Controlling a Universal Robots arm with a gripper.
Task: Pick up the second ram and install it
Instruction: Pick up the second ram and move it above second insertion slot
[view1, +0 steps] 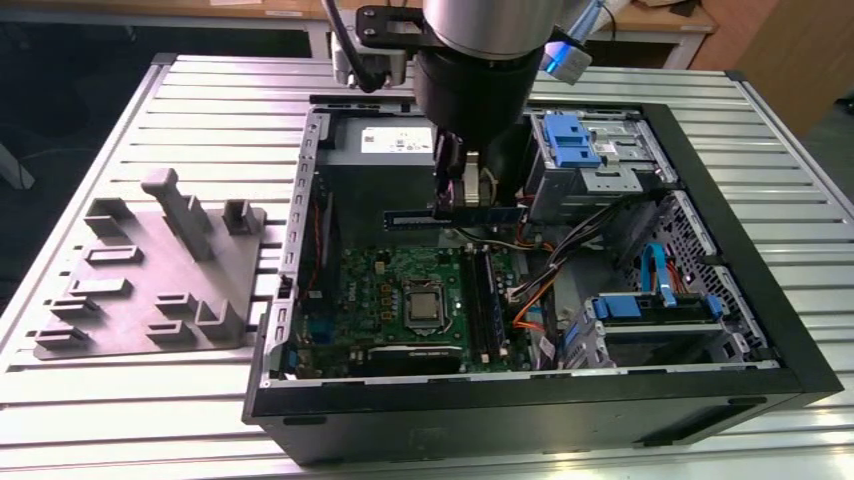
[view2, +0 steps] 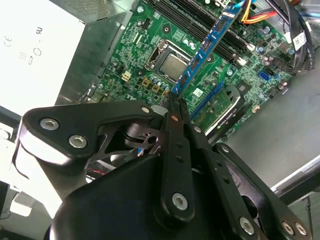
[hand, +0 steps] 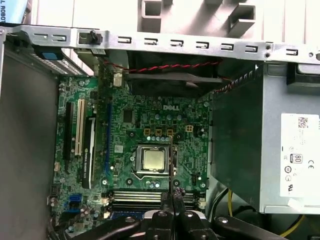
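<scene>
**Item:** ram (view1: 454, 214), held.

**Setting, from the exterior view's left:**
- A grey fixture (view1: 140, 270) with a post (view1: 171, 205) is lying on the slatted tabletop (view1: 80, 400).
- The open case (view1: 534, 400) is sitting just beside it, with the green board (view1: 387, 290) lying inside.
- In the upper middle of the frame the hand (view1: 461, 195) is hanging over the board.
- Blue-tabbed drive bays (view1: 574, 140) are filling the case's side toward the exterior view's right.

**Position:** The ram is hanging level above the board. It is sitting clear of the slots (view1: 483, 300), between the case's far wall and the processor.

**Hand:** The fingers are together, clamping the ram's upper long edge near mid-length.

**Handling (judged):**
- The ram is looking light, thin and stiff, but fragile.
- The chips and the contact edge are best left unpinched.
- The long edge opposite the contacts is offering the safest hold.
- The faces are looking smooth, so an off-centre grip is risking tilt or slip.

**Appearance:**
- It is showing as a long, narrow strip.
- In the second wrist view the ram (view2: 205, 47) is reading dark blue with a row of small chips, reaching out from the hand (view2: 172, 102).
- In the first wrist view the ram (hand: 171, 165) is showing edge-on as a thin dark line. It is rising from the hand (hand: 172, 202) past the processor (hand: 152, 160).
</scene>
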